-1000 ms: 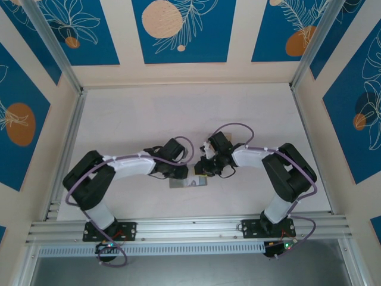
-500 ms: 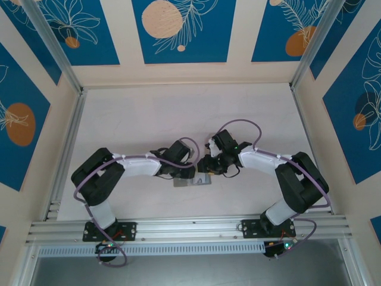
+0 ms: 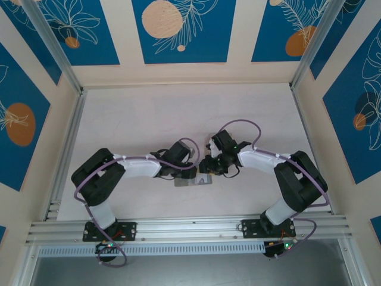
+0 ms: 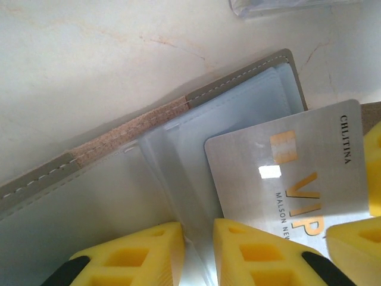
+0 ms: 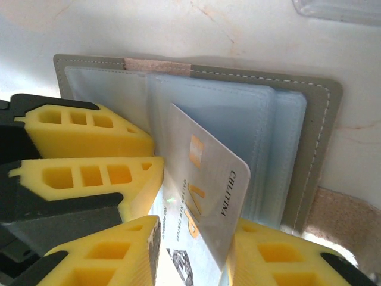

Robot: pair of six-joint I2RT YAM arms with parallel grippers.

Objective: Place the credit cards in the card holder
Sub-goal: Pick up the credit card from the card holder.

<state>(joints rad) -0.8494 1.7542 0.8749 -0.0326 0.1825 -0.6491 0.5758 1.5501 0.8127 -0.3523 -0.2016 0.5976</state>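
The card holder [image 3: 193, 182] lies open on the table between the two arms. It is grey outside [image 4: 238, 80] with pale bluish clear pockets inside [image 5: 321, 149]. A silver credit card [image 5: 208, 173] marked VIP [image 4: 297, 173] stands tilted, its leading corner against the pockets. My right gripper [image 5: 193, 256] [image 3: 205, 170] is closing on this card across its width. My left gripper [image 4: 199, 253] [image 3: 189, 173] stands narrowly open with a clear pocket leaf running between its yellow fingers [image 5: 89, 128].
A clear plastic box [image 4: 286, 6] [image 5: 339, 9] lies just beyond the holder. A tan patch [image 5: 342, 220] shows beside the holder's right edge; what it is I cannot tell. Bare white table stretches behind, and the rail [image 3: 190, 229] runs along the front.
Both arms and the holder have shifted slightly to the right over the last second. Since half a second ago almost nothing has moved.
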